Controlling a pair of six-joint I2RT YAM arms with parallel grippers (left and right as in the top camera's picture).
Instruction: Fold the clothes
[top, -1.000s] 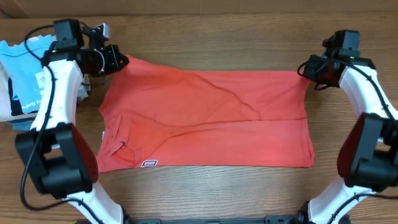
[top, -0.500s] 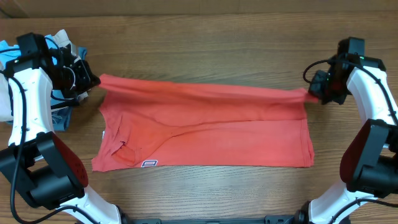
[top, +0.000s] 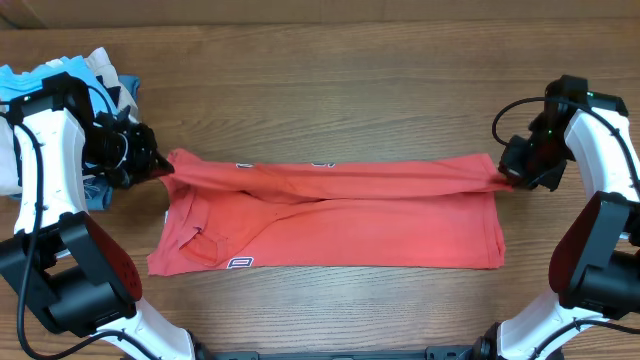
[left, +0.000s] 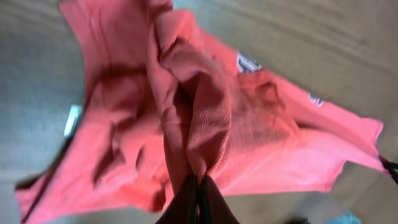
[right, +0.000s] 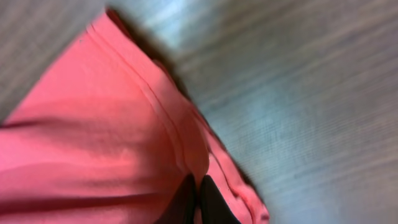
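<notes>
Brown wood-grain desk (top: 320, 70) filled the overhead view, with a heap of light blue, beige and dark folded garments (top: 95, 70) at its 10 o'clock corner. Across the middle lay the coral-red cotton T-shirt (top: 340, 225), its long side running from 9 to 3 o'clock, plain side up and the near half flat on the wood. Its far edge was gathered into a taut, creased ridge stretched between the two arms. Scraps of navy-and-white lettering (top: 245, 164) peeped out along that ridge. A small navy-and-white patch (top: 238, 262) showed near the shirt's 7 o'clock corner, beside the rumpled collar.

The left end effector (top: 158, 166) was clamped on the shirt's 10 o'clock corner. In the left wrist view its dark fingertips (left: 183, 205) met tightly, with ribbed red cloth bunched between them. The right end effector (top: 506, 176) pinched the 2 o'clock corner. In the right wrist view its fingers (right: 211, 204) were closed on the stitched hem, with bare wood beyond.
</notes>
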